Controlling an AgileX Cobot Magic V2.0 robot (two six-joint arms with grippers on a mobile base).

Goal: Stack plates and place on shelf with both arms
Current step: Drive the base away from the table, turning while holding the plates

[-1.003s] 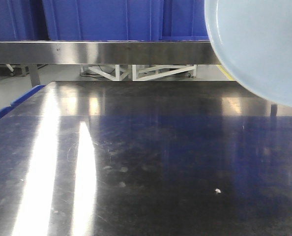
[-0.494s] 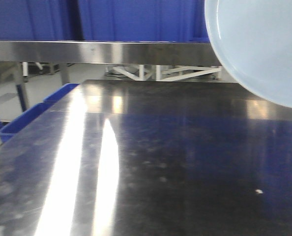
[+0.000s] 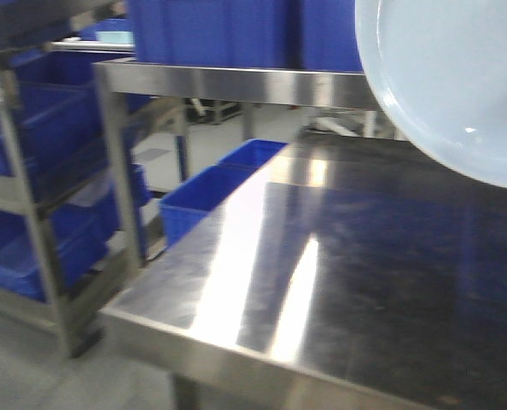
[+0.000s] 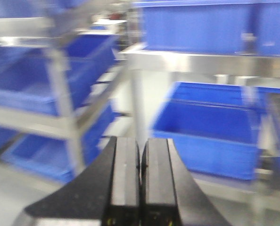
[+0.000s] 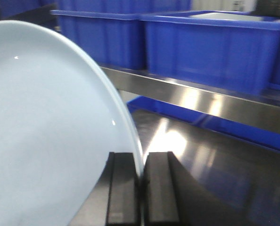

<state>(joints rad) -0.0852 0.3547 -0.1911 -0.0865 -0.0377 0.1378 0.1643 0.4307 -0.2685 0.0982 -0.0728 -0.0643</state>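
A glossy white plate (image 3: 450, 85) fills the top right of the front view, held up on edge above the dark steel tabletop (image 3: 390, 256). In the right wrist view the plate (image 5: 50, 117) fills the left half, and my right gripper (image 5: 141, 162) is shut on its rim, one finger on each face. My left gripper (image 4: 140, 160) is shut with nothing between its pads, hanging in the air in front of the racks. The shelf (image 3: 236, 83) runs behind the table as a steel rail with blue crates on top; the same shelf (image 5: 201, 101) shows beyond the plate.
A second steel rack (image 3: 32, 205) with blue crates stands at the left, past the table's left corner (image 3: 117, 312). Blue crates (image 3: 211, 192) sit low between this rack and the table. The left wrist view shows rack posts (image 4: 60, 94) and a blue crate (image 4: 210, 127).
The front view has swung to the left: the table's left edge, the floor and the left rack have come into sight. The plate keeps its place in the view.
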